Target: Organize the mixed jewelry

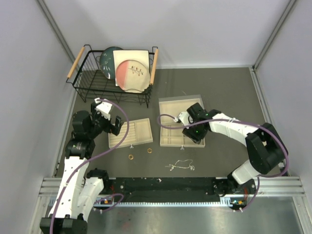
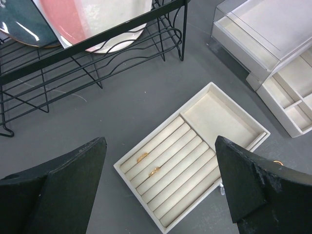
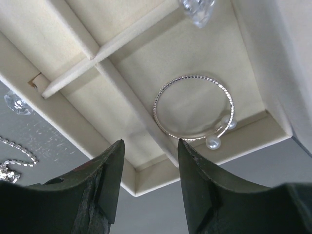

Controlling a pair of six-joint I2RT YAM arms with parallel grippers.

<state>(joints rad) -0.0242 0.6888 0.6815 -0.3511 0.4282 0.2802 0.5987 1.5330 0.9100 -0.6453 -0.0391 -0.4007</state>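
At the far left of the bench (image 1: 219, 87) a black wire rack (image 1: 92, 90) holds plates (image 1: 131, 70). Just in front of it the left pincer (image 1: 108, 121) hangs with its jaws spread wide and nothing between them, over the left end of a beige ring tray (image 1: 141, 132). The left wrist view shows two slotted rings (image 2: 142, 157), gold, sitting in neighbouring grooves of that tray. Two loose rings (image 1: 131, 157), also gold, lie on the bench just in front of the tray, apart from each other. Further right, near the front edge, a thin silver chain (image 1: 180, 165) lies in a loose tangle. Behind it stands a beige compartment box (image 1: 168, 109). The right pincer (image 3: 150, 144) hovers over the box's near corner, jaws partly apart and empty. Below it a silver bangle (image 3: 212, 142) with pearl ends lies flat in a corner compartment. A clear knob (image 3: 197, 12) sits on the upper drawer beyond. A second knob is fixed to the box's outer wall.
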